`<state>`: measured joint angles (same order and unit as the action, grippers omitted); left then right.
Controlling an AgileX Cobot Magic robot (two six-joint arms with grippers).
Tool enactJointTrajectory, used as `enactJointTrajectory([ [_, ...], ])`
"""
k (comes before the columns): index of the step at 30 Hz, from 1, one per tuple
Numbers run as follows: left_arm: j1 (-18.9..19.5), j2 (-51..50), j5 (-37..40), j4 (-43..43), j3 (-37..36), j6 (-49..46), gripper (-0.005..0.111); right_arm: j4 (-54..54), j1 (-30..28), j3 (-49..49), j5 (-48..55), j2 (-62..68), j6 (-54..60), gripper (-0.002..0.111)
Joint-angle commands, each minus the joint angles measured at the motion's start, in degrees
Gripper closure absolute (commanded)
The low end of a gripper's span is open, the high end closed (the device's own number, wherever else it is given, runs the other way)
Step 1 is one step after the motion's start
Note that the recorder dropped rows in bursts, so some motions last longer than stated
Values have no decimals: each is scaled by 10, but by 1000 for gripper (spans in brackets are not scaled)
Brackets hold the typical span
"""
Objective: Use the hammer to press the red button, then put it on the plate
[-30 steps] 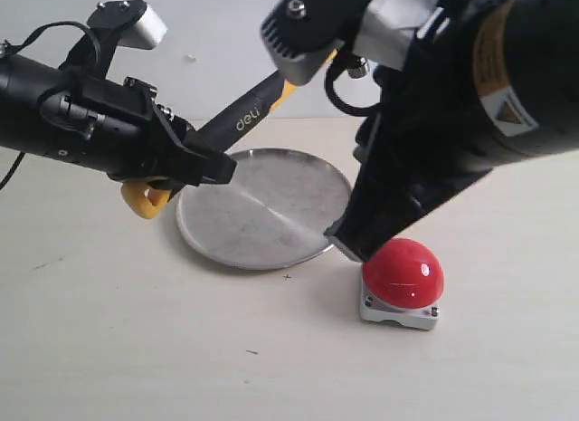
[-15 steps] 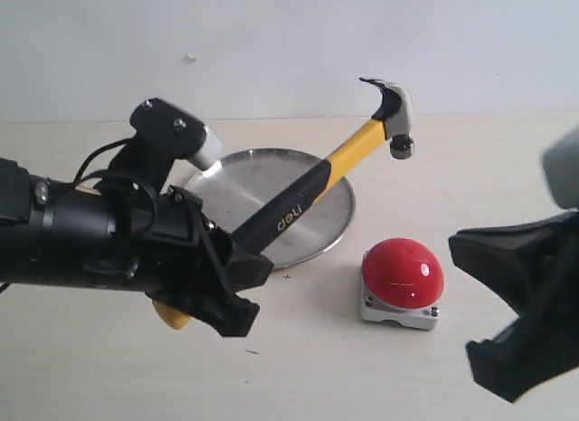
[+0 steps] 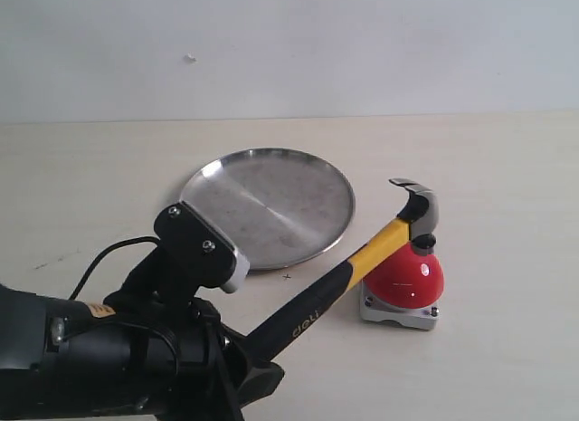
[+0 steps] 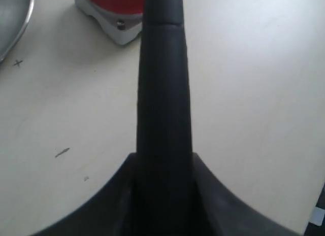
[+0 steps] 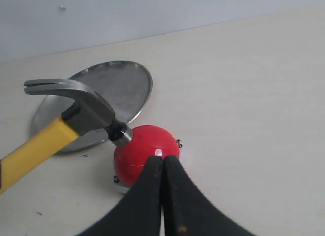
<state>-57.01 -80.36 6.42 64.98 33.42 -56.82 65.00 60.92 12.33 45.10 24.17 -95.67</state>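
Bright, even, diffuse light; shadows on the pale counter [image 3: 507,213] are faint. A small white glare spot marks the glossy red dome button [image 5: 138,156]; the round silver metal plate [image 3: 271,204] shows streaky sheen. The near black hammer handle [image 4: 162,119] looks soft-focused.

A: What does the left arm [image 3: 81,362] look like?
B: It is black and round, with a small orange label [image 3: 99,310]; a thin black cable [image 3: 109,252] loops over it; a black bracket [image 3: 185,235] with two silver screws [image 3: 173,211] has a grey edge.
A: And the right gripper [image 5: 162,161]?
B: Its fingers [image 5: 142,200] are matt black and curved; they narrow to thin tips.
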Motion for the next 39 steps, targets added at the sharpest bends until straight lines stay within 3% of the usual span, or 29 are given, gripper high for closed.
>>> enactJointTrajectory([
  [1, -3, 13, -75, 16, -14, 5, 107, -1, 1, -2, -23, -4, -6, 108],
  [28, -3, -40, -129, 12, -13, 4, 107, -2, 1, -2, -24, -4, -6, 108],
  [39, -3, -47, -75, 12, 26, 20, 107, -2, 1, -2, -24, -4, -6, 108],
])
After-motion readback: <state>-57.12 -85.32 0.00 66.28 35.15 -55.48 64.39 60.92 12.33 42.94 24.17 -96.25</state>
